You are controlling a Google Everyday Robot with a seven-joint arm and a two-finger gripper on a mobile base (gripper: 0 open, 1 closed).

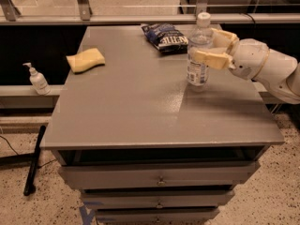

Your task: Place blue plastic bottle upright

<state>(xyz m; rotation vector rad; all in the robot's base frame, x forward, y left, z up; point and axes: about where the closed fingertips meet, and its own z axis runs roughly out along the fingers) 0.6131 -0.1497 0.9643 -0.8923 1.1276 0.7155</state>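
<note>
Task object: we find the blue plastic bottle [198, 60] upright on the surface [140, 121], just in front of the chip bag [164, 36].
Arm end: the tool [204, 45], beside the chip bag, clasps the bottle's midsection.

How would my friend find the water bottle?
Look at the grey table, at its far right side. The bottle stands upright there, in the robot's gripper, beside a dark chip bag. It is the only clear thing, with a white cap.
</note>
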